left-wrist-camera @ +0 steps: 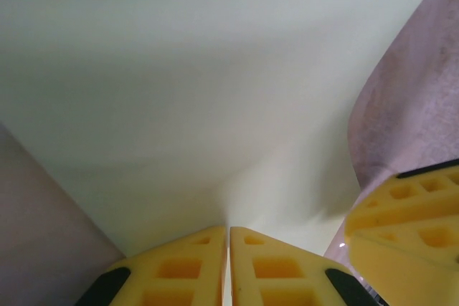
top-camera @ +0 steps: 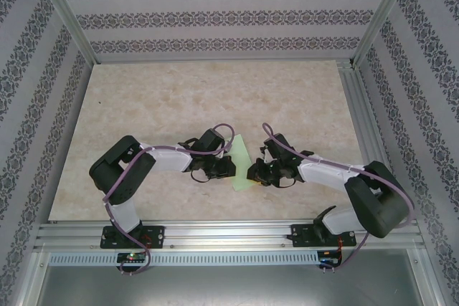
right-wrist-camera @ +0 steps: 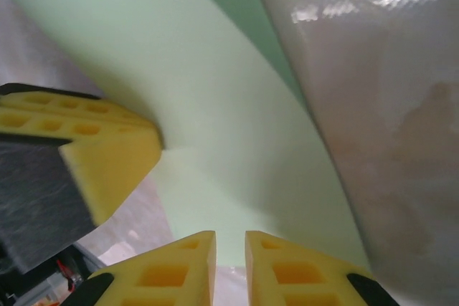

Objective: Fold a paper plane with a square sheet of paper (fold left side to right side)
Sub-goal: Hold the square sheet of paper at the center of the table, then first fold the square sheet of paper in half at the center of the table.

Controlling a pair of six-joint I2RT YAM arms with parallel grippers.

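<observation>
The pale mint-green square sheet of paper looks matt and smooth. The beige marbled tabletop is glossy, catching glare, while the blocky yellow plastic fingers are matt and the silver metal frame rails satiny.

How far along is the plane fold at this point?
Done: the paper already looks narrower than a square, a narrow strip in the top view, so some folding seems made. In hand: the left gripper is shut on one edge. The right gripper has its fingers close around the paper, but whether it grips is unclear. Left: no slim dart shape yet, so further folds and creasing remain.
</observation>
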